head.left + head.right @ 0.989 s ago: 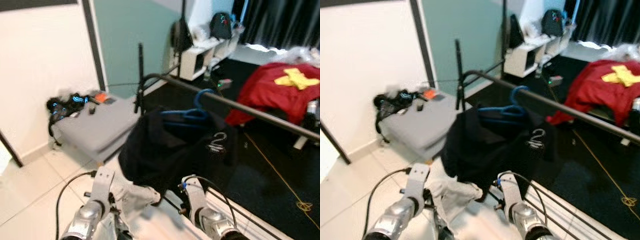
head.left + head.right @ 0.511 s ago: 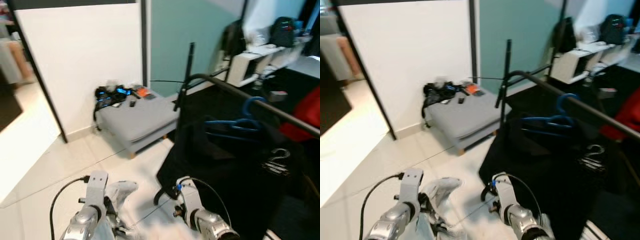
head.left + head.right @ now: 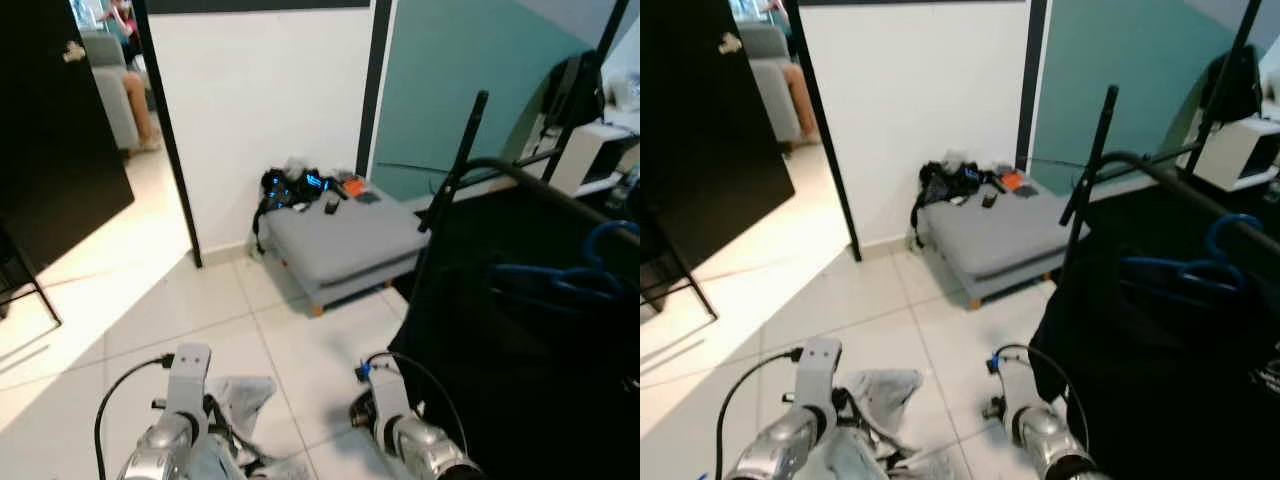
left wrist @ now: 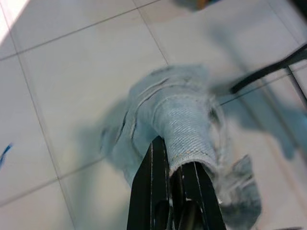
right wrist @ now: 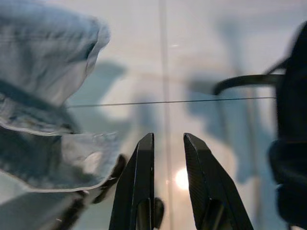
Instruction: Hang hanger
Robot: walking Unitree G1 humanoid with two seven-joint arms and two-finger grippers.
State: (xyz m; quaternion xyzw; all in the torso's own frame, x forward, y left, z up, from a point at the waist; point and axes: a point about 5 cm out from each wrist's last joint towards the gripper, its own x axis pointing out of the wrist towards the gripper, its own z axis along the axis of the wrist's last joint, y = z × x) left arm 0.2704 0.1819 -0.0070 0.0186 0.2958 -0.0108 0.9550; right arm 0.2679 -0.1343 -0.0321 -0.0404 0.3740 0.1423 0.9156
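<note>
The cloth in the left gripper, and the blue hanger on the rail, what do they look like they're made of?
The cloth held by the left gripper looks like pale blue denim: woven ribbing and stitched seams show. The blue hanger looks like smooth moulded plastic, though blur leaves that open.

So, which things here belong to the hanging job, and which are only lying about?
Job things:
- pale denim garment, gripped by the left end effector
- clothes rail
- blue hanger on the rail, carrying a black garment
- right end effector, open

Lying about:
- grey cushion
- black bundle and small items on the cushion
- white shelf unit
</note>
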